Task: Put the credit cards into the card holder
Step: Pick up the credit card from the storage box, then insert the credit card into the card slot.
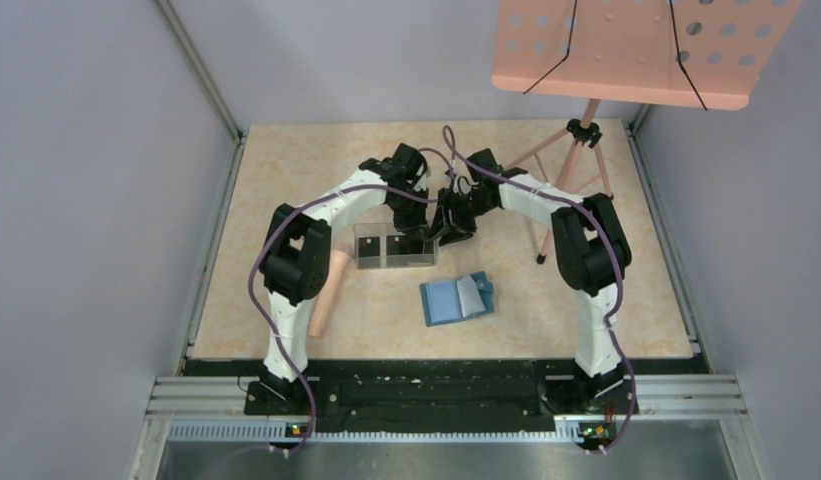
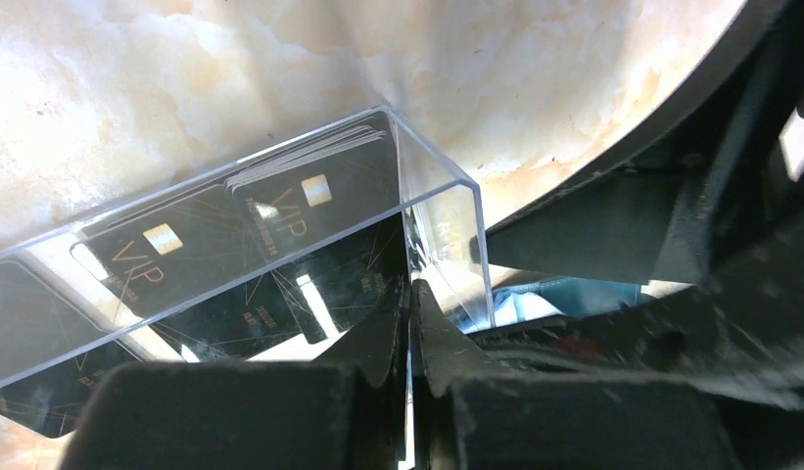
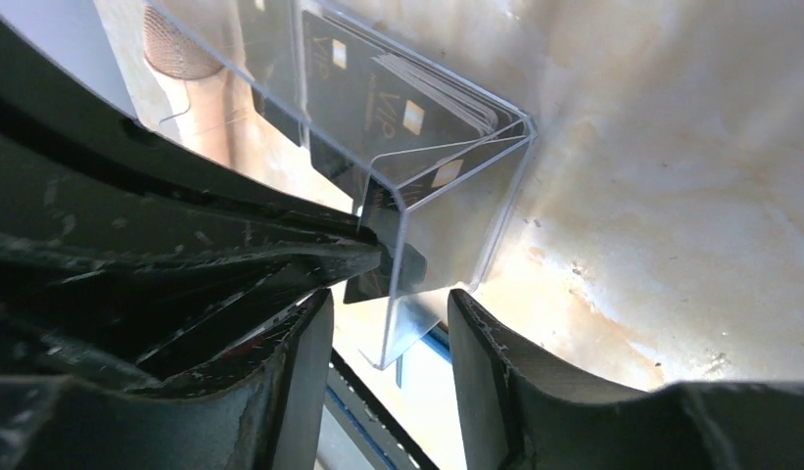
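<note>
While cards (image 2: 309,196) lean lengthwise along clear box (image 2: 447,245), left hand (image 2: 410,299) pinches a card, right hand (image 3: 390,304) apart.

In the left wrist view, the clear box (image 2: 442,220) is running off the left edge. The credit cards (image 2: 300,201) inside it are overlapping, so you are not getting a count. The card holder (image 2: 574,294) is peeking out only as a teal sliver behind the right arm (image 2: 691,196). From above, both arms' black wrists are covering the box's right end, and the music stand (image 1: 626,45) is getting cut off at the top.
</note>
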